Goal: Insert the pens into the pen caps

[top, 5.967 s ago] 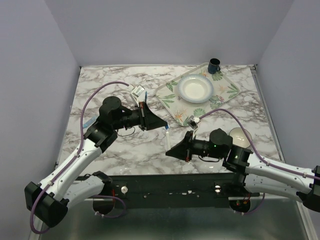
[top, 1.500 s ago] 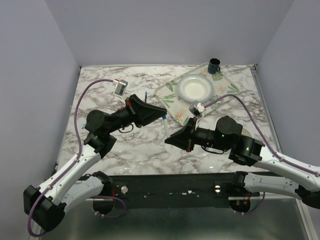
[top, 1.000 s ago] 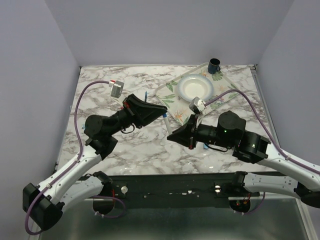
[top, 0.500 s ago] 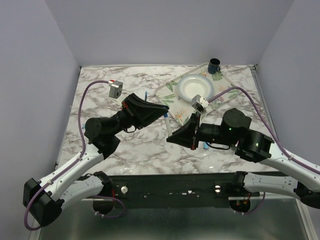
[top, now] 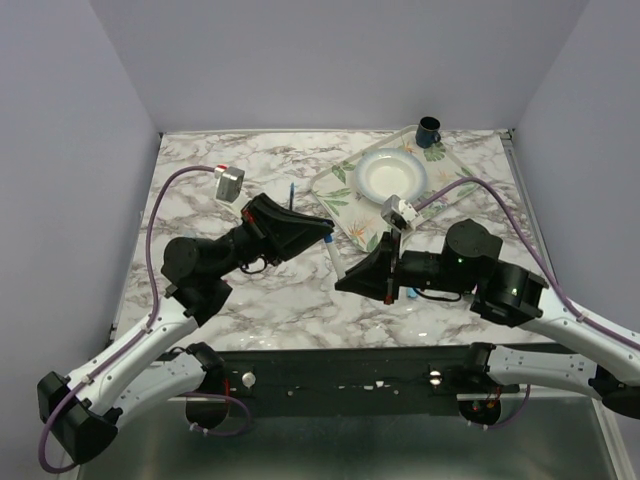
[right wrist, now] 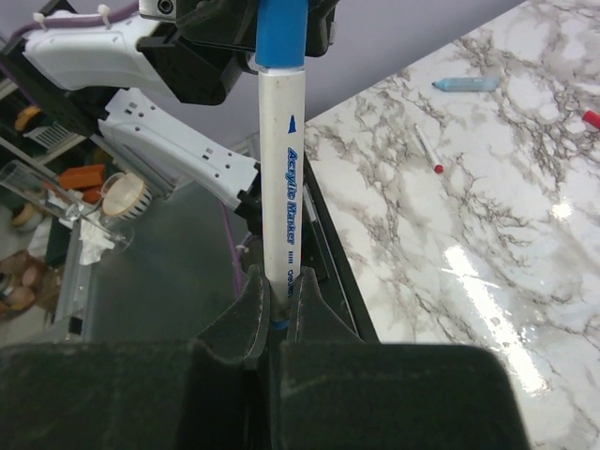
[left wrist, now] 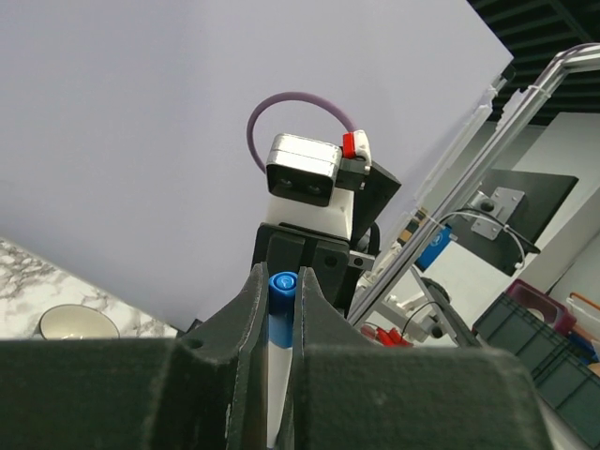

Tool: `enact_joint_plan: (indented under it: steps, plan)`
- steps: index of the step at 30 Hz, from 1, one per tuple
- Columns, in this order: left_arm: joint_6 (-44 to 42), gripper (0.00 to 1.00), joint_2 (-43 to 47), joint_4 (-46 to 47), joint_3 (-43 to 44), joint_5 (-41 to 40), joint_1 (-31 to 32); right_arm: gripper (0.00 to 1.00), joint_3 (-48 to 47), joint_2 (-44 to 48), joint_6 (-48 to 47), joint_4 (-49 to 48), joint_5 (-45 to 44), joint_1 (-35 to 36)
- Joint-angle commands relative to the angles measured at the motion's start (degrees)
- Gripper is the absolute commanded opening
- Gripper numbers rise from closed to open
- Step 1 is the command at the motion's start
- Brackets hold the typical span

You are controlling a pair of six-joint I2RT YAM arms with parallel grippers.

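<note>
White-barrelled, blue at the top, spans the gap above the table (top: 270, 300): pen (right wrist: 279, 169) clamped at its base in the right gripper (right wrist: 275, 281), jaws narrow, blue cap (right wrist: 280, 33) pinched tight in the left gripper (left wrist: 281, 277). Compared with six seconds ago, sits further from the table's near edge, nearer the tray (top: 335, 190).

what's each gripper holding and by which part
Right gripper holds the pen by its rear end. Left gripper holds the blue cap at the pen's other end, pinched by its sides.
</note>
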State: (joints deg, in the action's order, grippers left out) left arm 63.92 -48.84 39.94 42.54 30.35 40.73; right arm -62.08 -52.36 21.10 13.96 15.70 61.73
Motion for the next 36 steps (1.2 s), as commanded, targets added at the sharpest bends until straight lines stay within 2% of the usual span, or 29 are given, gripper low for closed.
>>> enact_joint_plan:
  steps: [1, 6, 9, 15, 19, 23, 26, 30, 36]
  plan:
    - [-1.34, 0.00, -0.73, -21.13, -4.22, 17.56, 3.83, 0.01, -8.76, 1.12, -3.96, -25.47, -14.21, -3.55]
    - [0.76, 0.00, -1.26, -19.92, -5.10, 15.88, 3.83, 0.01, -9.90, -0.20, -4.32, -26.17, -13.86, -3.55]
    - [-0.81, 0.00, -0.82, -19.90, -5.19, 14.13, 3.92, 0.01, -11.21, -0.55, -3.09, -26.87, -14.21, -3.64]
    - [0.94, 0.00, -2.66, -15.34, -6.59, 15.79, 3.92, 0.01, -16.22, -2.83, -0.45, -26.71, -13.59, -4.17]
    - [0.24, 0.00, -2.75, -17.35, -7.13, 15.63, 3.92, 0.01, -20.35, -4.33, -1.23, -25.04, -15.34, -4.87]
    - [-3.96, 0.00, -2.23, -21.48, -6.25, 13.42, 6.81, 0.01, -23.25, -6.35, -1.42, -24.41, -15.44, -5.31]
    - [-2.33, 0.00, -2.75, -18.78, -7.38, 12.72, 7.87, 0.01, -24.04, -7.93, 0.34, -26.52, -14.13, -5.48]
    - [5.75, 0.00, -3.72, -4.99, -11.25, 11.76, 8.14, 0.01, -23.00, -9.78, 2.27, -31.86, -12.02, -5.48]
    - [4.72, 0.00, -1.35, -4.88, -12.30, 10.43, 8.31, 0.01, -22.82, -10.84, 2.63, -33.29, -12.98, -5.66]
